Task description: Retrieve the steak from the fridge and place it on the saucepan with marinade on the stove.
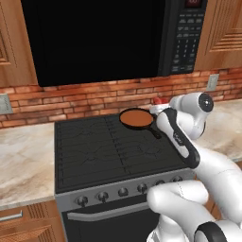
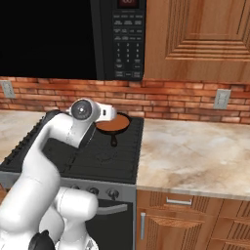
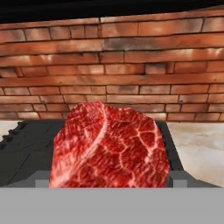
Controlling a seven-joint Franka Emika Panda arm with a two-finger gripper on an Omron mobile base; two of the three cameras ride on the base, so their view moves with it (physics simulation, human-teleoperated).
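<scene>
Carrying the steak (image 3: 110, 146) clamped in the gripper (image 3: 111, 181), the arm is at the stove (image 1: 108, 151), near the saucepan (image 1: 137, 118). Fridge part looks done (marinade (image 2: 113, 124) bare); left: lower and release.

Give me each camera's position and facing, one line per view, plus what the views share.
Left base view: behind the arm's left, looking forward and down at the stove and saucepan; white arm at lower right.
Right base view: behind the arm's right, facing the same stove and saucepan; arm at lower left.
Hand view: on the hand, facing the brick wall; the steak sits between its fingers.
Shared: both base views show stove, saucepan and microwave.
</scene>
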